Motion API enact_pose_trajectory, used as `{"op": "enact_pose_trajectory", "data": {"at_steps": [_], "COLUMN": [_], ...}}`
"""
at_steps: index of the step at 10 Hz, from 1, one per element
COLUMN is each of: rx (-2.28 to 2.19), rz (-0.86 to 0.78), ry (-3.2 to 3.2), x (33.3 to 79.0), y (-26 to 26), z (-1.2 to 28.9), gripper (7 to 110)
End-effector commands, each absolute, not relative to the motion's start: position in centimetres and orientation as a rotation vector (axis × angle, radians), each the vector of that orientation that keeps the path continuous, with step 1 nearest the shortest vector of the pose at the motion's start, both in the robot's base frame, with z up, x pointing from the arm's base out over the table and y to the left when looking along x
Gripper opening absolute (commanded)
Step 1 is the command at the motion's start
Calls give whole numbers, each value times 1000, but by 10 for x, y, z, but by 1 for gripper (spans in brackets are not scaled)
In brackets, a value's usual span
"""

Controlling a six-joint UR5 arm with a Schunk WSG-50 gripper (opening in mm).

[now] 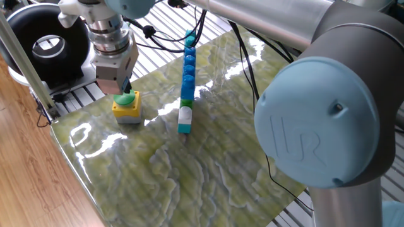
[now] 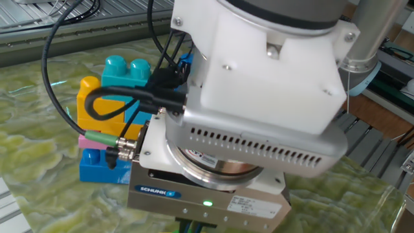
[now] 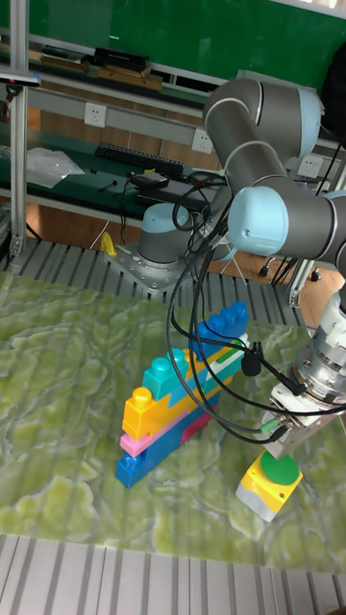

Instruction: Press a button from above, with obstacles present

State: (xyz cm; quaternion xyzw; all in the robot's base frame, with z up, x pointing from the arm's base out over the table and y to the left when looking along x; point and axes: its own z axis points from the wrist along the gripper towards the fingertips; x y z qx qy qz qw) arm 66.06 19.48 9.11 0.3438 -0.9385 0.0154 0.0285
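The button (image 1: 126, 104) has a green cap on a yellow box and stands near the left edge of the marbled green table (image 1: 208, 170). My gripper (image 1: 125, 91) hangs directly over the cap, its dark fingertips at the cap's top. Whether they touch it, and whether there is a gap between them, I cannot tell. In the tall fixed view the gripper (image 3: 280, 450) sits just above the button (image 3: 270, 479). The obstacles (image 1: 185, 82), a narrow, mostly blue brick row, lie to the button's right, apart from it. In the other fixed view the gripper housing (image 2: 207, 200) hides the button.
A black round device (image 1: 47, 41) sits off the table at the far left. Cables (image 1: 164, 41) trail from the wrist over the brick row. The arm's large blue joint (image 1: 322, 120) fills the right foreground. The brick wall (image 3: 178, 404) stands right of the button.
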Motion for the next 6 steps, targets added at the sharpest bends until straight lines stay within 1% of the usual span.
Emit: {"op": "enact_pose_trajectory", "data": {"at_steps": [1,4,6], "rx": [1091,1061,1057], "rz": [5,-63,-81], "ry": [-2841,-2886,-2920], "x": [649,652,659], "y": [197,210,216], "z": [93,93,92], "gripper": [7,7,7]}}
